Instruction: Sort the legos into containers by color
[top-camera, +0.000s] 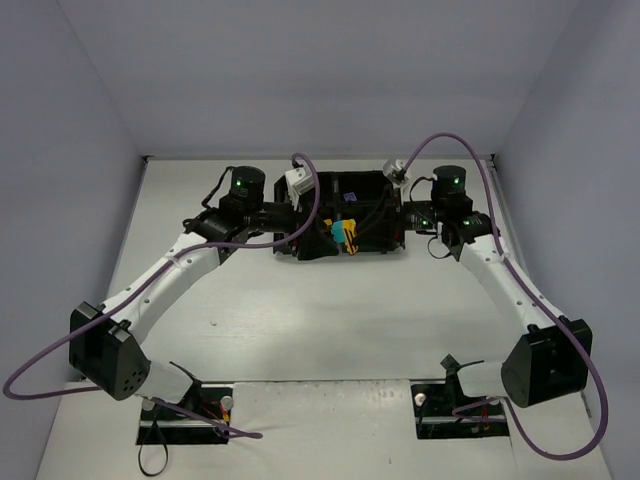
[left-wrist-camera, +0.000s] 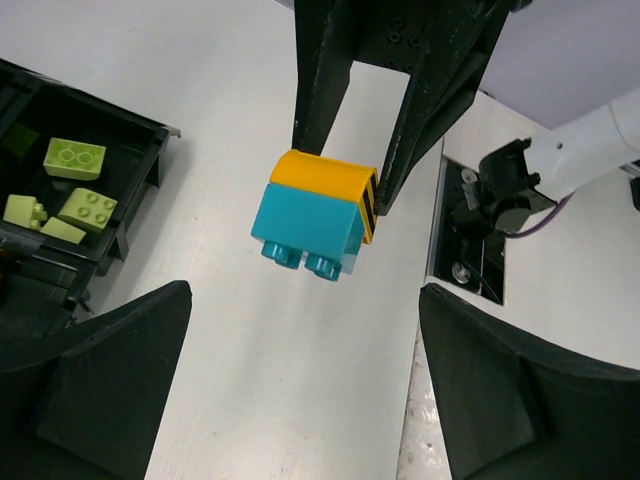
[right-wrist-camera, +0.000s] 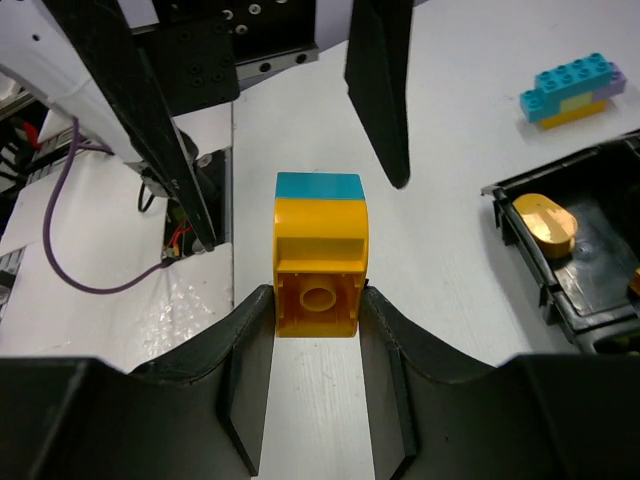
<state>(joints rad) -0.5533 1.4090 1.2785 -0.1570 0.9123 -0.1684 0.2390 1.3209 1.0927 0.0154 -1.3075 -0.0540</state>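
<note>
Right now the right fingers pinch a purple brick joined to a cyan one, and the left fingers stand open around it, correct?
Not purple: the right wrist view shows the right fingers pinching an orange brick. It is joined to the cyan brick, with the left fingers open around it.

Colours: orange brick (right-wrist-camera: 318, 270); cyan brick (left-wrist-camera: 305, 225); lime bricks (left-wrist-camera: 74, 158); black tray (left-wrist-camera: 140, 170).

Left gripper (left-wrist-camera: 305, 290), right gripper (right-wrist-camera: 315, 298) and a stacked brick (left-wrist-camera: 315, 220) crowd the black tray's (top-camera: 360, 180) near edge, upper centre overhead. Open table (top-camera: 320, 320) lies below.
</note>
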